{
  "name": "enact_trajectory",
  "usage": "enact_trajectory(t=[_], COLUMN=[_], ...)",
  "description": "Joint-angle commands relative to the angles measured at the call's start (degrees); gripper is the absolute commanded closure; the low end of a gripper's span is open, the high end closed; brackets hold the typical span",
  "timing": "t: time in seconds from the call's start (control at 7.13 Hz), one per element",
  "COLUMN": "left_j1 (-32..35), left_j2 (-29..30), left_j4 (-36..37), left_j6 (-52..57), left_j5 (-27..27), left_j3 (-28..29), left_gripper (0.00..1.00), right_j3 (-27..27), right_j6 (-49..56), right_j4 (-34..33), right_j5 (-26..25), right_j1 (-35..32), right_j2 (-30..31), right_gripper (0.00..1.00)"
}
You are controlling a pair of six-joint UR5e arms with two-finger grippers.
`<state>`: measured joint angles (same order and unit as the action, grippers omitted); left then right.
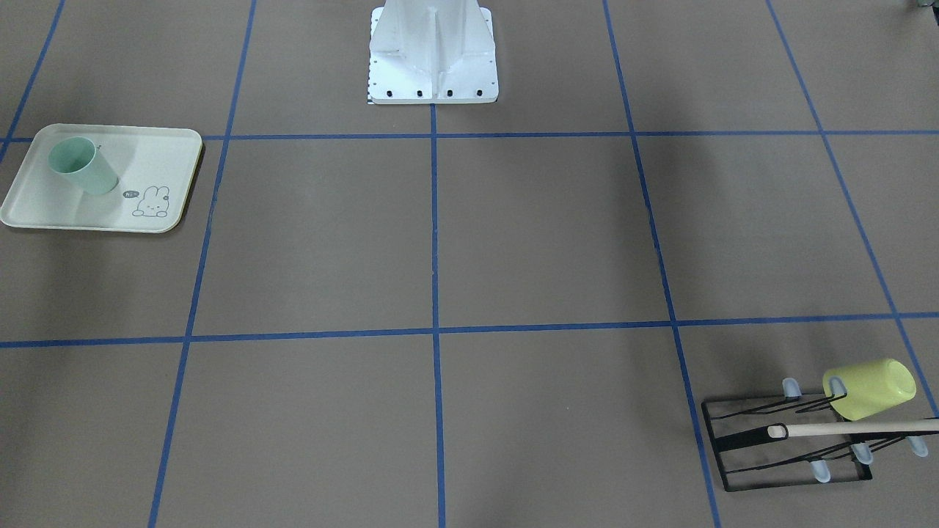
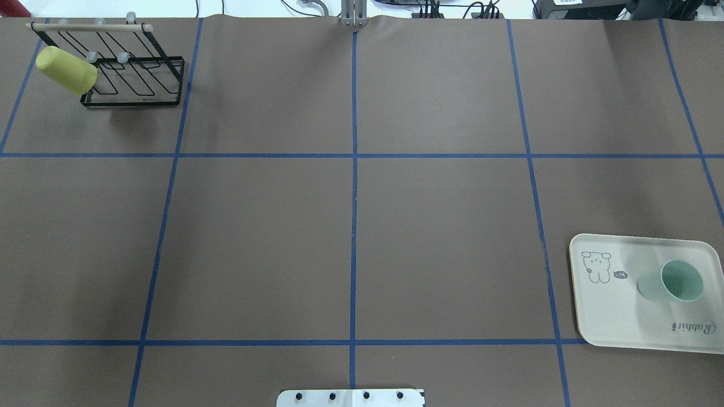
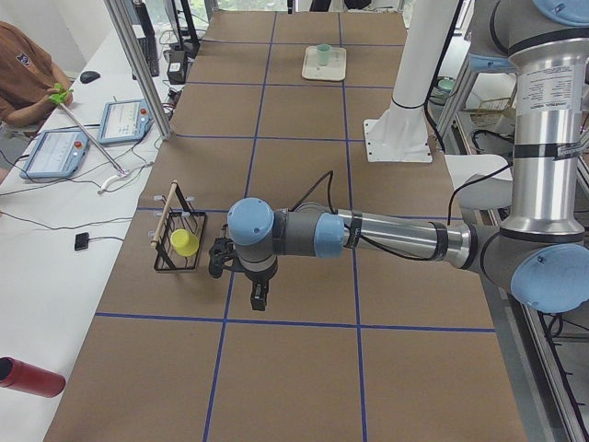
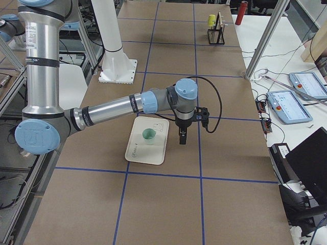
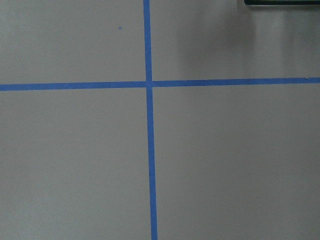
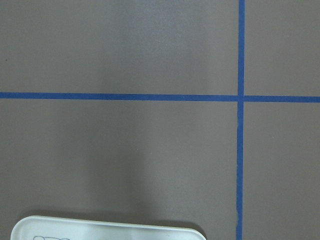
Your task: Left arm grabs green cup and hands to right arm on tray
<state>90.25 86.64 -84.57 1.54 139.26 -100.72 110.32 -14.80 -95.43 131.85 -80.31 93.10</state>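
The pale green cup [image 2: 673, 281] stands upright, mouth up, on the cream tray [image 2: 611, 316] with the rabbit drawing, at the table's right end. In the front-facing view the cup [image 1: 81, 165] is in the tray's [image 1: 169, 147] far left part. My right gripper [image 4: 181, 139] hangs over bare table just beside the tray [image 4: 148, 153], apart from the cup [image 4: 148, 135]; I cannot tell whether it is open or shut. My left gripper [image 3: 259, 299] hangs near the rack at the other end, fingers pointing down, its state likewise unclear. Neither gripper shows in the overhead or front-facing views.
A yellow-green cup [image 2: 67, 70] hangs tipped on a black wire rack [image 2: 141, 85] with a wooden bar at the far left corner. The robot's white base [image 1: 433, 59] stands mid-table. A person [image 3: 23, 69] sits by tablets at a side table, where a red cylinder [image 3: 28, 378] lies.
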Motion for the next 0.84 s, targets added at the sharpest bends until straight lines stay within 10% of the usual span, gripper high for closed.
enact_trajectory(t=[0.0,0.7], left_j1=[0.02,0.02], left_j2=[-0.07,0.02], left_j4=[0.02,-0.24], left_j6=[-0.05,-0.49], left_j5=[-0.13,-0.13], left_j3=[-0.26,-0.35], left_gripper=[0.00,0.00], right_j3=[0.07,0.16], right_j6=[0.04,0.04], right_j4=[-0.02,-0.02], right_j5=[-0.01,-0.10], right_j1=[-0.02,-0.02], right_j2=[0.15,0.15], right_gripper=[0.00,0.00])
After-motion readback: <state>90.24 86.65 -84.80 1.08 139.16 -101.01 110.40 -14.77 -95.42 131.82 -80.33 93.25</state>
